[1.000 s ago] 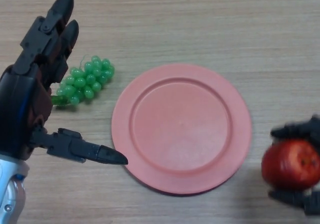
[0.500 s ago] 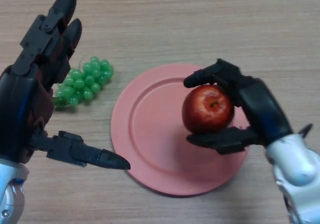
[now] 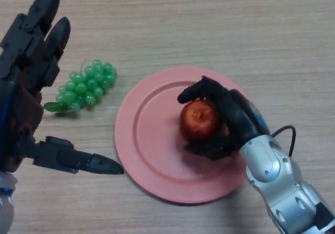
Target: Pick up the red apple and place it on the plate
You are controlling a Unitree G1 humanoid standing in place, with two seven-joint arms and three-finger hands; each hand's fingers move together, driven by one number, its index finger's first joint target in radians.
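Note:
The red apple (image 3: 198, 120) is over the middle of the pink plate (image 3: 152, 140), low on it or resting on it. My right hand (image 3: 230, 116) comes in from the lower right, its fingers and thumb curled round the apple's right side. My left hand (image 3: 26, 103) is open at the left edge, fingers straight and pointing up, thumb stretched toward the plate's left rim, holding nothing.
A bunch of green grapes (image 3: 84, 86) lies on the wooden table (image 3: 209, 24) left of the plate, beside my left hand's fingers.
My right hand carried the apple from the right edge of the table over the plate and lowered it to the plate's middle. My left hand shifted slightly left.

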